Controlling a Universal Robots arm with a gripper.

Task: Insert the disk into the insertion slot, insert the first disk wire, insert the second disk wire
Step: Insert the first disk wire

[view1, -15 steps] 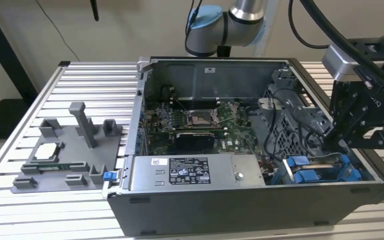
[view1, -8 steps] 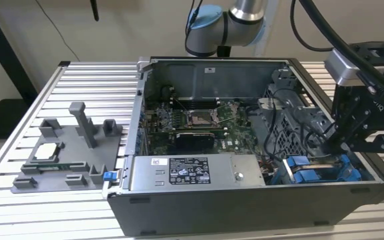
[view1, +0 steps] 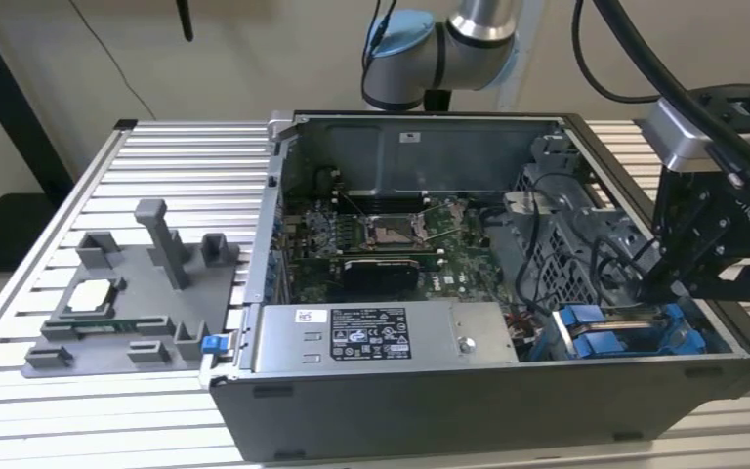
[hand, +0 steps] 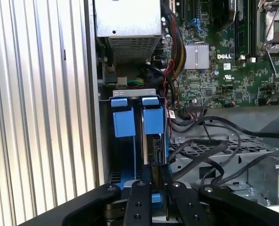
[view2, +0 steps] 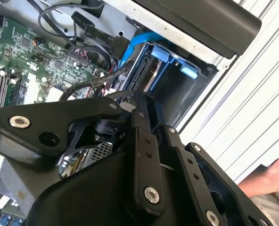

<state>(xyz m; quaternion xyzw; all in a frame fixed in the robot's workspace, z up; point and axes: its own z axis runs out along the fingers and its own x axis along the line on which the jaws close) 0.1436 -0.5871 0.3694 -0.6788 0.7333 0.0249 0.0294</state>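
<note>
Disk (hand: 153, 143) sitting edge-on in insertion slot (hand: 132, 92), approx. 4 o'clock corner of case (view1: 479, 391) in exterior view. Gripper (hand: 154, 181) pinching cable's end over disk's end. Step 1 looking done. Other cables lying loose, so both wire steps prob. pending.

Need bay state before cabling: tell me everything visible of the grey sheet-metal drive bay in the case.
The grey sheet-metal drive bay sits in a corner of the open dark computer case, beside the grey power supply box. It looks like thin folded steel. Two bright blue plastic carriers stand side by side in it. Black cables run alongside. The black gripper hovers over the carrier nearer the green motherboard; whether it touches cannot be told.
</note>
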